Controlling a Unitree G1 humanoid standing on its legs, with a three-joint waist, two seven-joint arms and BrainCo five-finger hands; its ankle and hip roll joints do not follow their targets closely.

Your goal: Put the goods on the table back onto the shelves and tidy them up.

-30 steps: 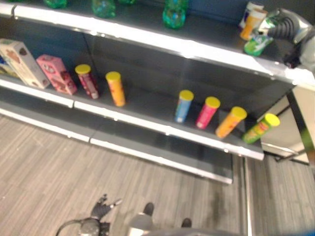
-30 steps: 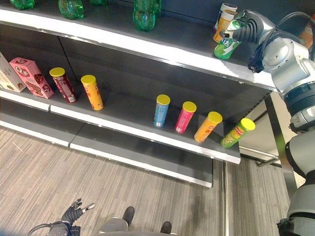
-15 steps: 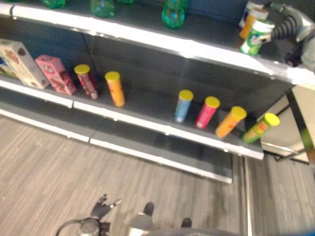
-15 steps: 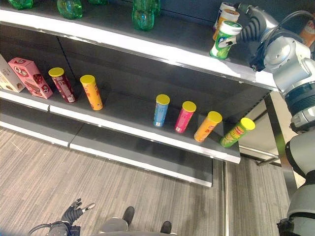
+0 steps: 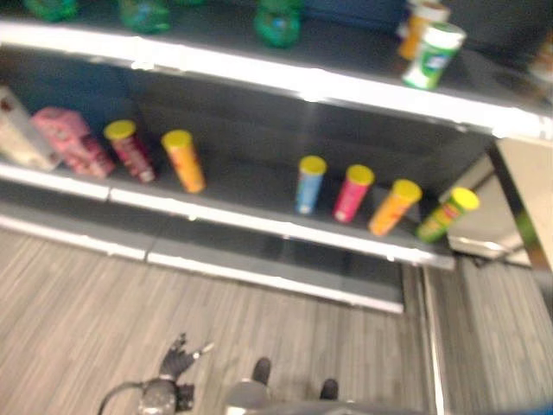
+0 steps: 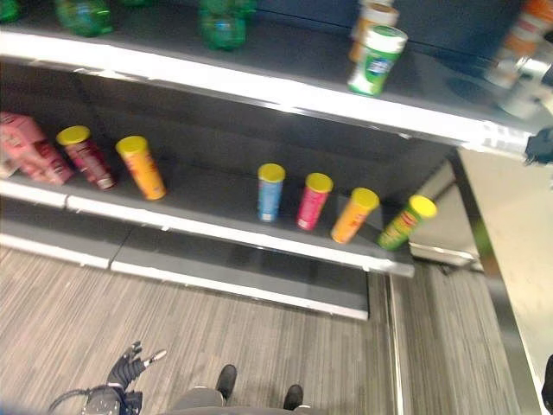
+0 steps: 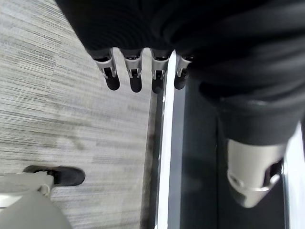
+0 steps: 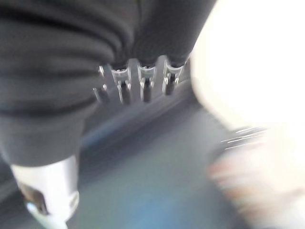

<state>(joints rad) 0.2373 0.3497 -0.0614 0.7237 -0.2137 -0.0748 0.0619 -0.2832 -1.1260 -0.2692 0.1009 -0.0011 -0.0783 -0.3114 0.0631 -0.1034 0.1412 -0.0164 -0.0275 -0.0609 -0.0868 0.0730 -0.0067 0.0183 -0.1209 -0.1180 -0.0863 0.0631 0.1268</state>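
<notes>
- The left hand point(image 6: 130, 367) was seen low over the grey floor point(image 6: 285, 354), its fingers point(image 7: 113, 82) straight and spread apart; nothing was held or touched by it.
- The right hand point(image 8: 138, 81) was shown in its own wrist view with its fingers extended and nothing between them; it was held empty near the far right end of the upper shelf point(image 6: 285, 91), apart from every item.
- Beyond the left hand, on the lower shelf point(image 6: 225, 229), a pink box point(image 6: 26, 147), a dark red canister point(image 6: 85, 157) and an orange canister point(image 6: 141, 167) were stood in a row.
- Farther toward the right hand, a blue canister point(image 6: 270, 192), a pink canister point(image 6: 314, 201), an orange-yellow canister point(image 6: 354, 215) and a green canister point(image 6: 405, 222) were lined up, all yellow-lidded.
- The green and white canister point(image 6: 375, 60) was stood on the upper shelf, well apart from the right hand and on its left, its long axis near vertical with the white lid uppermost and tipped slightly to the right; an orange canister point(image 6: 370, 19) was placed just behind it.
- Green bottles point(image 6: 223, 26) were set farther left on that shelf.
- Half a second before, the green and white canister had been clasped by the right hand; by now it had been released and the hand drawn away rightward.
- The whole view had shifted as well, so the camera had been moved.
</notes>
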